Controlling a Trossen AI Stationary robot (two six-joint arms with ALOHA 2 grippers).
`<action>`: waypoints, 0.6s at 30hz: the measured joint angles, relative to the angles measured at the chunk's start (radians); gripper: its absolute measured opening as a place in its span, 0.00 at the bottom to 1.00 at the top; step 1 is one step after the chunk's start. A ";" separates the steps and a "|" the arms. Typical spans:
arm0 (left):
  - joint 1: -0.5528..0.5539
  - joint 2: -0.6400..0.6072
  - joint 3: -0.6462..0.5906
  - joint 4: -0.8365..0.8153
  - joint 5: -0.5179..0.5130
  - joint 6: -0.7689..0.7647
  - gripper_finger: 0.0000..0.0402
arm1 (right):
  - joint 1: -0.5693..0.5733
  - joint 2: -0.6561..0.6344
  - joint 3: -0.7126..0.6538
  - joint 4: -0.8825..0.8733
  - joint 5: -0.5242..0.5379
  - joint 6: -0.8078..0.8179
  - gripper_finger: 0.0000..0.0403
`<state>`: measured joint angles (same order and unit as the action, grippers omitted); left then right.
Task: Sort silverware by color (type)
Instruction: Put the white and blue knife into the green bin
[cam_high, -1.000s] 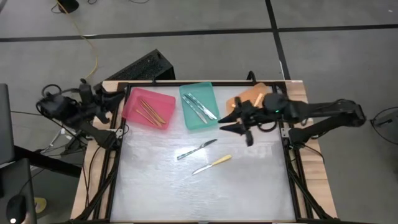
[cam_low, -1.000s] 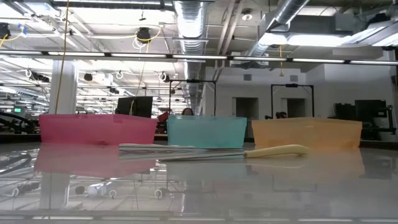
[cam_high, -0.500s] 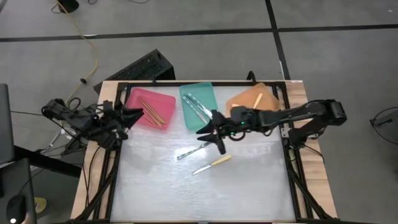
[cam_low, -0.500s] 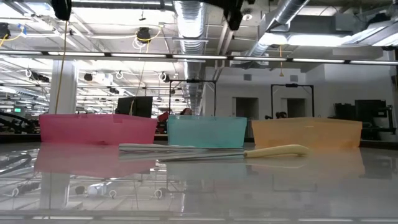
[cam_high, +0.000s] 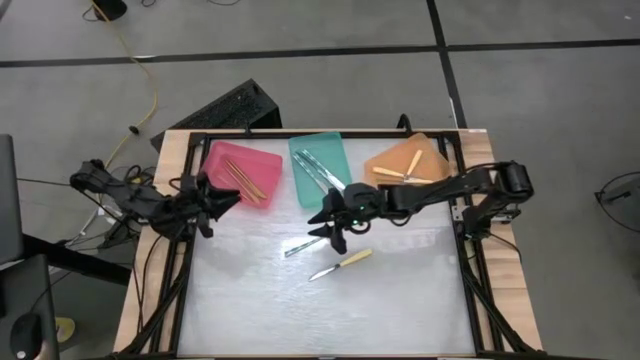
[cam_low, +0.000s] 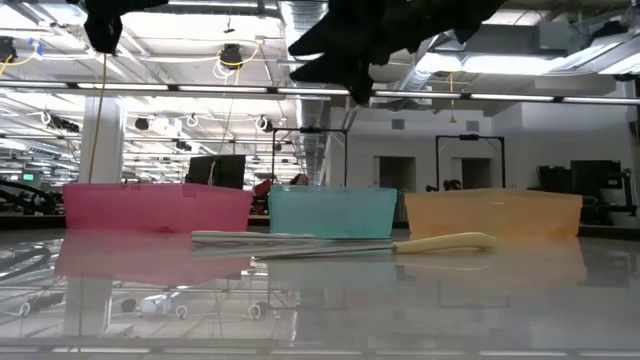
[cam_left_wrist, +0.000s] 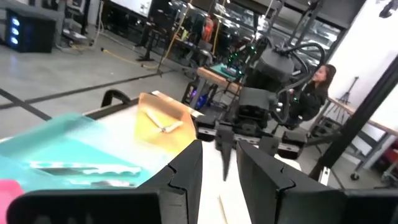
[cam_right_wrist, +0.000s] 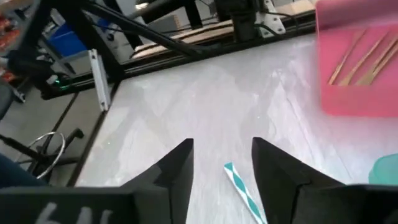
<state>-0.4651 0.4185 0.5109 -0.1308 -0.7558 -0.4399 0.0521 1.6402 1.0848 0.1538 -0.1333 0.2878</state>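
Note:
A teal-handled utensil (cam_high: 305, 244) and a pale-yellow-handled one (cam_high: 345, 263) lie flat on the white table. The pink tray (cam_high: 222, 160) holds orange-tan utensils (cam_high: 243, 180). The teal tray (cam_high: 335, 150) holds teal ones (cam_high: 322, 175), and the orange tray (cam_high: 395, 155) holds two yellow ones (cam_high: 405, 178). My right gripper (cam_high: 320, 225) hovers open above the teal-handled utensil. In the right wrist view the striped handle (cam_right_wrist: 239, 185) shows between the fingers (cam_right_wrist: 224, 155). My left gripper (cam_high: 222, 197) is open beside the pink tray's near left corner.
The three trays stand in a row along the table's far edge. A black frame (cam_high: 190, 280) borders the table. In the low view both grippers hang high above the tabletop, and the yellow handle (cam_low: 445, 242) lies in front of the trays.
My right gripper has swung from over the orange tray toward the table's left and near side, coming down over the teal-handled utensil. My left arm has reached rightward from beyond the table's left edge to the pink tray's corner. The utensils have not moved.

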 joint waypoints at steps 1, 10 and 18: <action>0.000 0.000 -0.006 0.001 0.006 -0.009 0.21 | 0.001 0.005 0.004 -0.013 0.000 -0.001 0.45; 0.000 0.000 -0.026 0.010 0.009 -0.027 0.21 | 0.001 0.035 0.018 -0.110 0.000 -0.138 0.57; 0.000 0.000 -0.026 0.007 -0.019 -0.027 0.21 | -0.008 0.079 0.016 -0.158 0.004 -0.220 0.57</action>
<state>-0.4649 0.4187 0.4850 -0.1234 -0.7745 -0.4667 0.0441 1.7190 1.1007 -0.0037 -0.1295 0.0675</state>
